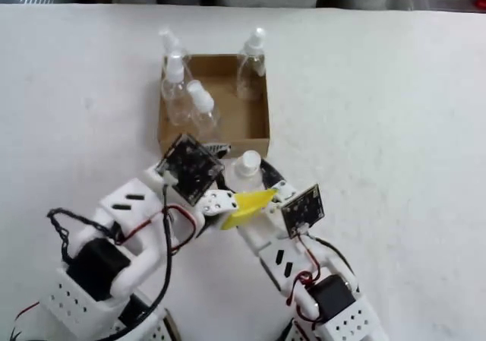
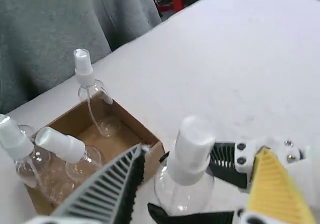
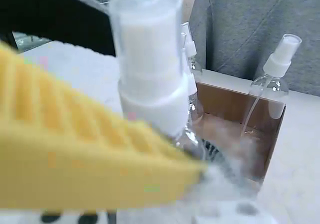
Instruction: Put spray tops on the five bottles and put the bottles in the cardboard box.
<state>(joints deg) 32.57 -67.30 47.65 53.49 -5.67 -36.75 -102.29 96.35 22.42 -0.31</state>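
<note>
**Fifth bottle gripped just outside box**

Left end effector (image 1: 217, 154) sits at the near wall of the cardboard box (image 1: 213, 139); can't tell how wide it is. Four capped bottles (image 1: 201, 104) are inside the box, one leaning. Fifth bottle (image 1: 247, 168), spray top (image 3: 147, 59) on, is upright just near of the box. Right end effector (image 1: 257, 191) clamps it.

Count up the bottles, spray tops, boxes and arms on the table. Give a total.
Bottles: 5
Spray tops: 5
Box: 1
Arms: 2
Total: 13
</note>
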